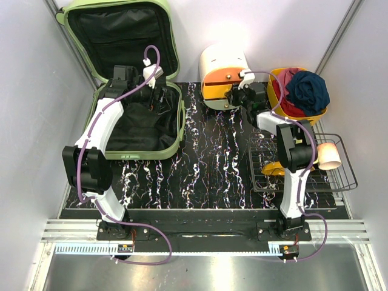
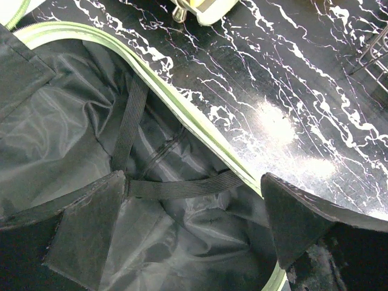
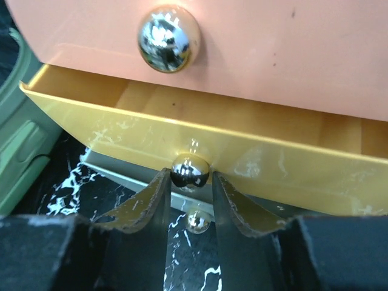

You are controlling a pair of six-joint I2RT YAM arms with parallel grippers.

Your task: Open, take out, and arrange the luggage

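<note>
- Luggage (image 1: 179,124) lies open at the far left of the counter (image 1: 212,163): lid propped upright, base flat.
- Black lining (image 2: 54,139) and elastic straps (image 2: 182,187) show; I see nothing loose in the parts the arm leaves visible.
- Left end effector (image 2: 193,182) hangs above the base near its right rim, fingers apart, gripping nothing.
- Right end effector (image 3: 190,176) is at the drawer box (image 1: 223,70), fingers closed on the chrome knob (image 3: 190,171) of the yellow drawer (image 3: 242,157), which stands part-way out.
- Step, as judged: opening is in hand and the take-out and arrange phase is still to come.
- Next move calls for a straight pull along the drawer's travel — the round knob could slip from a skewed grip.
- The left arm must find something to grasp or move away from the shell.
</note>
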